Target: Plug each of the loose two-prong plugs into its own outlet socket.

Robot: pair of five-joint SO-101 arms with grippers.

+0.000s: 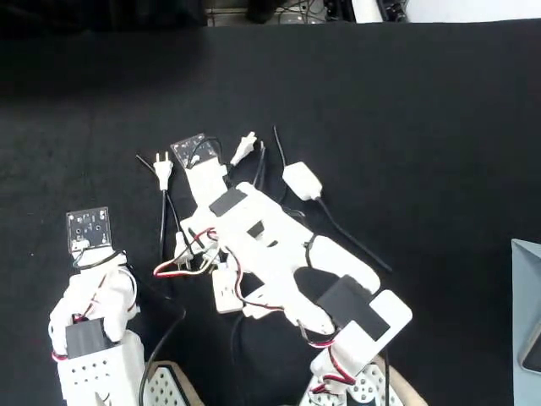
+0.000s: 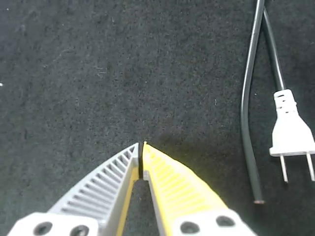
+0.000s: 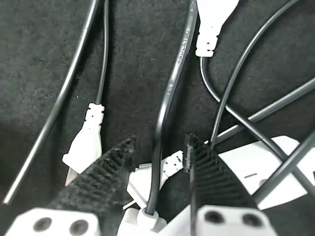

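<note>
1. Right pincer (image 3: 158, 147) hangs spread, straddling a black cable (image 3: 170, 93) and a white plug (image 3: 140, 182) just beneath.
2. Grasping step, I'd say: next, clamp the plug body, not the cable.
3. Left pincer (image 2: 142, 151) sits pressed together, a second plug (image 2: 291, 132) lying nearby.

Faint print runs along the black cable (image 3: 172, 83) between the jaws of the right gripper (image 3: 160, 141). It is too small to read.
</note>
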